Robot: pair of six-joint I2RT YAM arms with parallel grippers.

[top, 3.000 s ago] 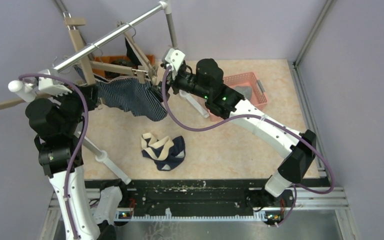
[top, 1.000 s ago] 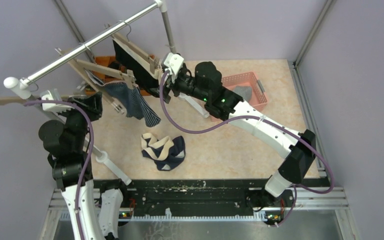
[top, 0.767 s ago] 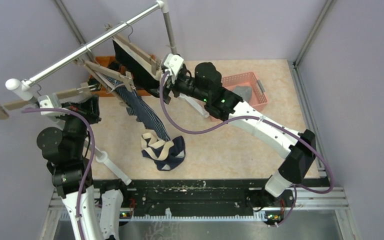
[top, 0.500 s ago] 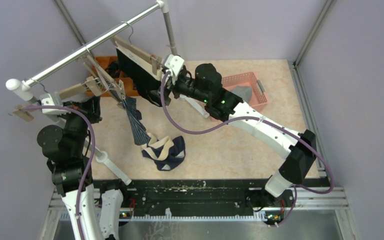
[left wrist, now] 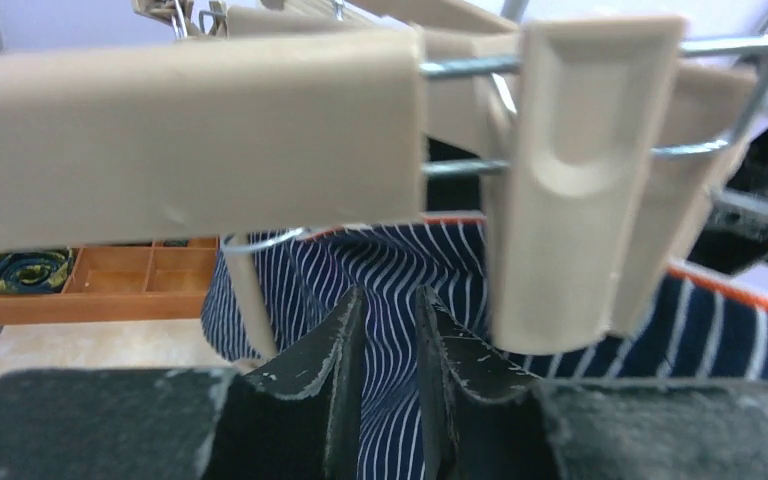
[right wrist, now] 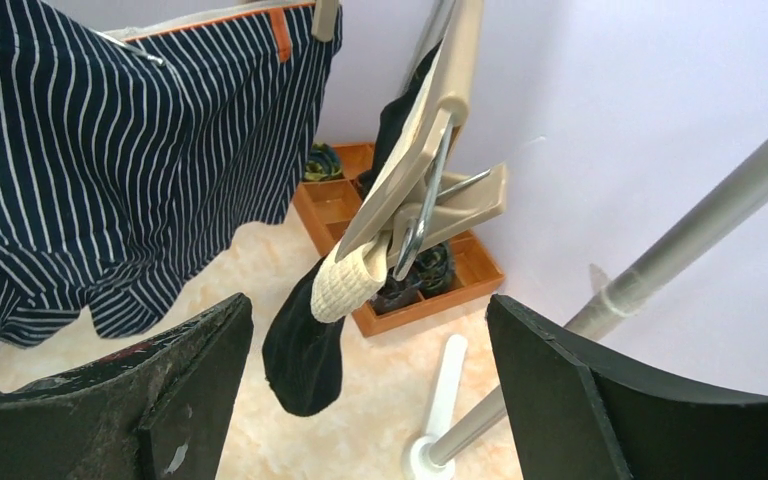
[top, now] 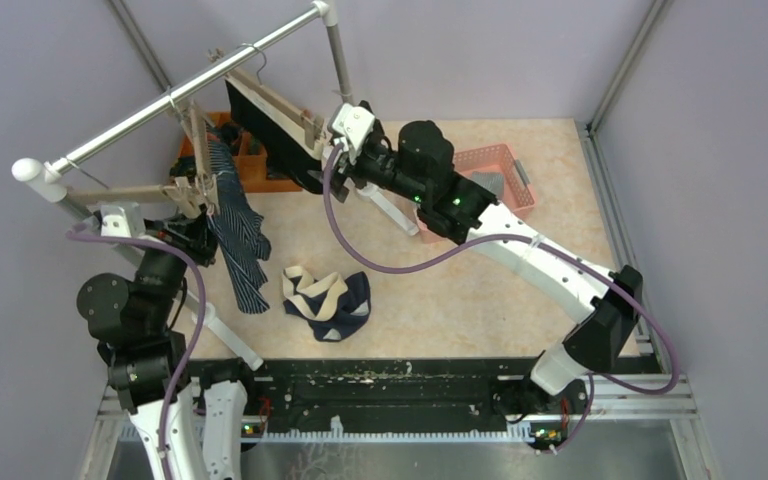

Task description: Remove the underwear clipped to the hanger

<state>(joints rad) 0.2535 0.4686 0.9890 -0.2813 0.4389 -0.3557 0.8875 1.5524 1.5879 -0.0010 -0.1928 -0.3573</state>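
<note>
Navy-striped boxers (top: pixel 238 240) hang spread out from both clips (left wrist: pixel 580 180) of a wooden hanger (top: pixel 140 190) on the rail. My left gripper (top: pixel 203 228) is right below that hanger. Its fingers (left wrist: pixel 340 350) stand nearly together with striped cloth (left wrist: pixel 390 400) in the narrow gap. Black underwear (top: pixel 270 135) with a beige waistband is clipped to a second hanger (top: pixel 280 100). My right gripper (top: pixel 328 160) is wide open and empty, just in front of its hanging end (right wrist: pixel 305 350). Navy and beige underwear (top: pixel 325 300) lies on the floor.
The metal rail (top: pixel 180 90) runs from front left to back centre, on posts with white feet (right wrist: pixel 440 400). An orange wooden tray (top: pixel 255 168) with dark rolled socks sits under the hangers. A pink basket (top: pixel 495 165) with a grey cloth stands at the right.
The boxers stayed on both clips and turned edge-on with their hanger. Their hanger swung round towards my left gripper, which drew back. My right gripper stayed by the black underwear.
</note>
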